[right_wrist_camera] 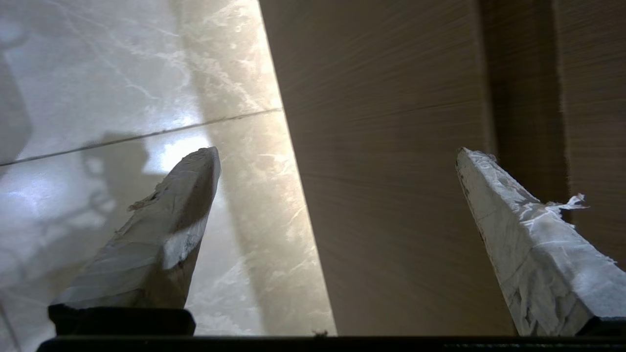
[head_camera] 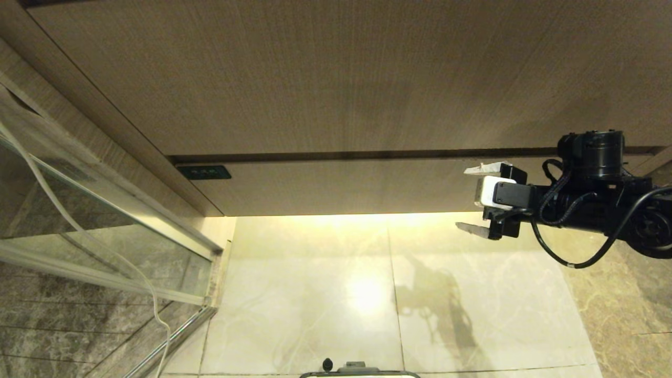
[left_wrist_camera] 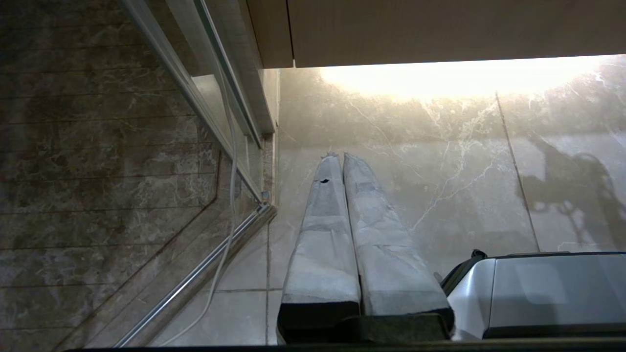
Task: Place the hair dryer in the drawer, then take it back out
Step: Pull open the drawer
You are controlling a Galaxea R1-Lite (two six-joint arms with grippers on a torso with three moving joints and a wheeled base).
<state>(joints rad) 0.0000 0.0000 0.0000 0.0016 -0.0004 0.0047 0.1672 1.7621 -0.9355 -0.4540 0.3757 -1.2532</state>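
Pale marble floor [head_camera: 315, 294] under a closed drawer [head_camera: 336, 186]; the right gripper [head_camera: 475, 199], spread wide and empty, could skid off that handleless front.

Drawer [head_camera: 336, 186]: a wide, shallow band of light-brown wood grain, plain front with no handle. It sits closed, its face flush under the taller wood-grain panel [head_camera: 336, 79] of the same colour, with a thin dark gap running between the two. Its lower edge hangs above the pale marble floor [head_camera: 315, 294], where a warm strip of light glows just beneath it. The right wrist view shows the same front [right_wrist_camera: 381, 171] close up, grain lines running across it, unmarked. The inside is hidden. Hair dryer: nowhere in sight in any view.
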